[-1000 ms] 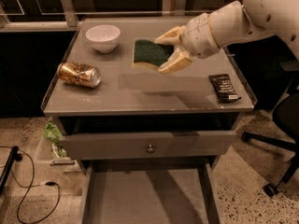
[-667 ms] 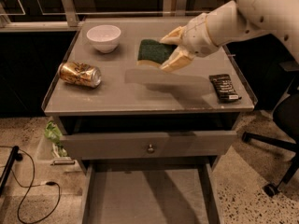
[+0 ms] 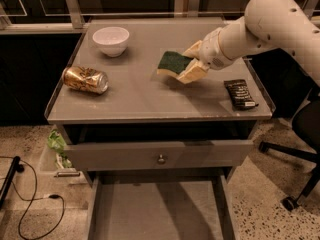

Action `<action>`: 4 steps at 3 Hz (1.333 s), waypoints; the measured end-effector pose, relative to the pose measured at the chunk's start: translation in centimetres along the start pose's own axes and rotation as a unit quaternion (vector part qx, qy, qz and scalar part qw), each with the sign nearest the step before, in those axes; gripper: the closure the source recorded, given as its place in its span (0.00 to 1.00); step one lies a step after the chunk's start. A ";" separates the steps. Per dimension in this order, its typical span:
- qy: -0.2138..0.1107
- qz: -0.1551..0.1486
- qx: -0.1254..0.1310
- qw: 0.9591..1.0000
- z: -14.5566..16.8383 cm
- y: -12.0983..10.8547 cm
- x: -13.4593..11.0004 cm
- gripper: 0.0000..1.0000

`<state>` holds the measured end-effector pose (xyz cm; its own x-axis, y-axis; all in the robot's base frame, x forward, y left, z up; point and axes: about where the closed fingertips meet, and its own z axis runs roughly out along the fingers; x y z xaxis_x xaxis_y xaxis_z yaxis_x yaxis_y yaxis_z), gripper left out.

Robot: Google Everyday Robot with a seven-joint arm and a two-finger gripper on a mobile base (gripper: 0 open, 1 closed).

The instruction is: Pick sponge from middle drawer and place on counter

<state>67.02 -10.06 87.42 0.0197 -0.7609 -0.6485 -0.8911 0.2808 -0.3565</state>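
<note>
The sponge point(image 3: 172, 63), dark green on top with a pale yellow layer under it, is held over the middle of the counter point(image 3: 140, 96). My gripper point(image 3: 189, 63) reaches in from the right and is shut on the sponge's right end, holding it low above the counter top. The middle drawer point(image 3: 155, 209) stands pulled out at the bottom of the view, and its grey floor is bare.
A white bowl point(image 3: 111, 40) stands at the counter's back left. A gold can point(image 3: 85, 79) lies on its side at the left. A black wrapped bar point(image 3: 240, 93) lies at the right edge. A drawer front with a round knob point(image 3: 161, 159) sits above the open drawer.
My gripper has moved the sponge a little to the right and down toward the counter top. The other objects have not moved.
</note>
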 end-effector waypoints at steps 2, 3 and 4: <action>-0.008 0.038 -0.037 0.999 1.4 0.5 1.4 1.00; -0.008 0.038 -0.037 0.999 1.4 0.5 1.4 0.81; -0.008 0.038 -0.037 0.999 1.4 0.5 1.4 0.58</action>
<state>67.20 -10.10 85.39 -0.0430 -0.7299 -0.6822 -0.9215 0.2928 -0.2552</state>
